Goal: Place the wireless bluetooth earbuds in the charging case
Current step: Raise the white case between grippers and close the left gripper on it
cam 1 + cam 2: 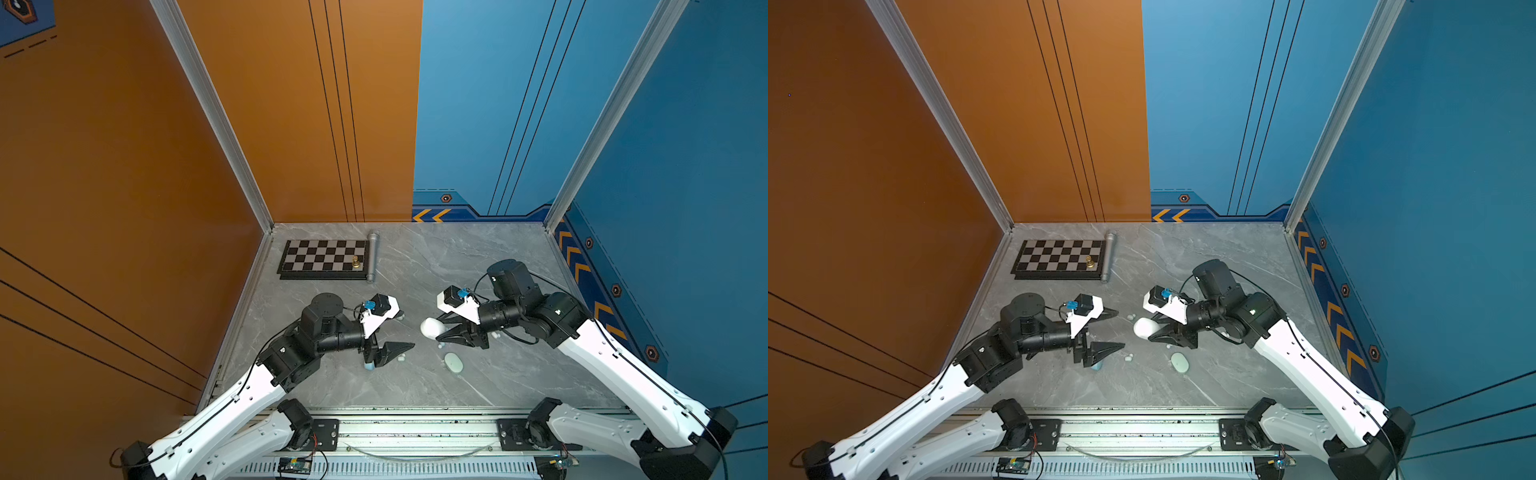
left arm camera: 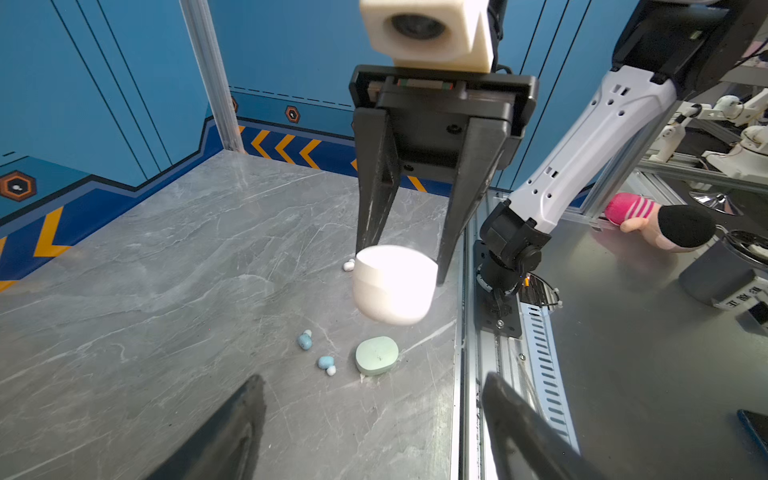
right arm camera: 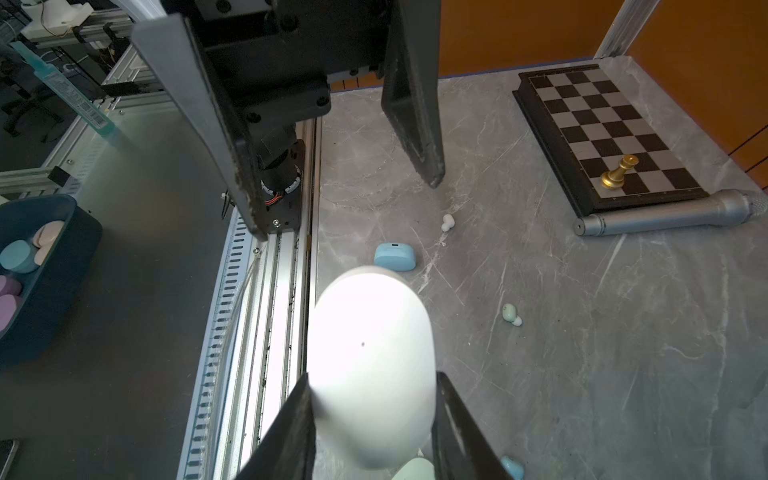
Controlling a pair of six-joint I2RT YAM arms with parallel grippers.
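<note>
- While every one of the earbuds [image 2: 326,363] lies loose on the grey marble tabletop [image 1: 436,257], neither arm carries one; the step in hand looks like readying a case to receive them.
- Right gripper [image 1: 442,328] is clamped across the white charging case [image 1: 430,328]. It holds the case raised off the tabletop with its free end toward the other arm, probably so the lid can be reached. The lid seems shut, though glare washes out the seam.
- Left gripper [image 1: 1121,328] faces that case just short of it, jaws spread wide with nothing between them, likely placed to work the lid.
- Mint charging case [image 2: 377,355] lies flat and closed below the right gripper's fingertips, and the blue charging case [image 3: 395,256] lies under the left gripper's fingers, both within easy reach.
- Pale blue earbuds [image 2: 304,340] sit just beside the mint case. A white earbud [image 3: 447,222] and a mint earbud [image 3: 510,313] rest just beyond the left gripper's fingertips.
</note>
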